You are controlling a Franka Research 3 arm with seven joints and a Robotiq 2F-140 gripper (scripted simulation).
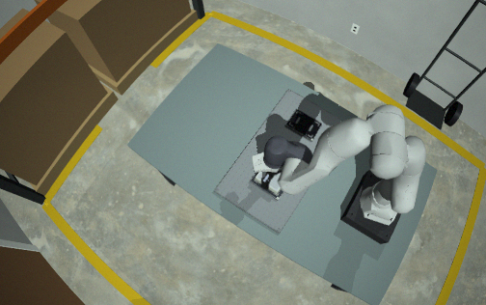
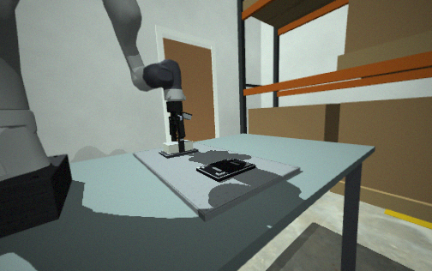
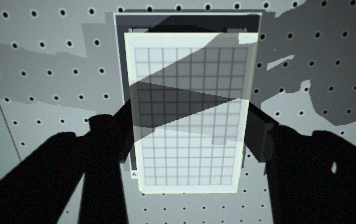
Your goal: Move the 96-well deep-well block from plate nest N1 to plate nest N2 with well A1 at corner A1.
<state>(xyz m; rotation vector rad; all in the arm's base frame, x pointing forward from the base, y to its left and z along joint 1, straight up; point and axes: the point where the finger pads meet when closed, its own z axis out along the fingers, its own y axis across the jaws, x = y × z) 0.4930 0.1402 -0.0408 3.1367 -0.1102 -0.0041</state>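
Orange-beamed shelving [image 2: 339, 73] backs the grey bench [image 2: 300, 150]. Near the bench's middle, the deep-well block [image 3: 187, 107] sits in nest N1 [image 2: 169, 153], the fingers clamped on its long sides. Nest N2 [image 2: 225, 168] lies apart, nearer the wall-side edge.

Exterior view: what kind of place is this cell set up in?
Probably a warehouse or stockroom: orange-beamed pallet racking stacked with big cardboard boxes, yellow floor tape marking out the table, and a hand truck against the wall.
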